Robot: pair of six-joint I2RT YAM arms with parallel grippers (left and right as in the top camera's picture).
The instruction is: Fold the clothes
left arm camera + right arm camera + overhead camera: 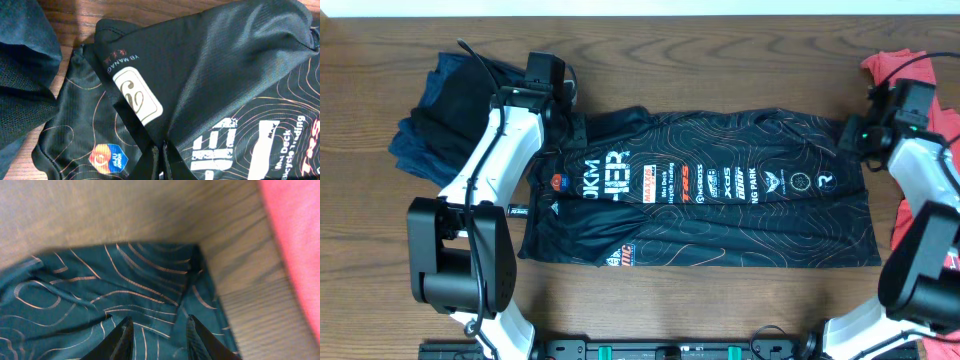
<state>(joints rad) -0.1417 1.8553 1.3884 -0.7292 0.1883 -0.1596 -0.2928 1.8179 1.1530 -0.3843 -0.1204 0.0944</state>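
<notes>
A black jersey (720, 215) with white lettering and thin orange contour lines lies spread flat across the middle of a wooden tabletop (720, 60). The left gripper (161, 162) sits at the jersey's far left corner, its jaws together and clamped on a fold of the fabric. The right gripper (160, 342) hovers over the jersey's far right corner, its jaws apart. Navy garments (435, 125) are heaped at the far left. A coral-red shirt (895, 65) lies along the right edge.
</notes>
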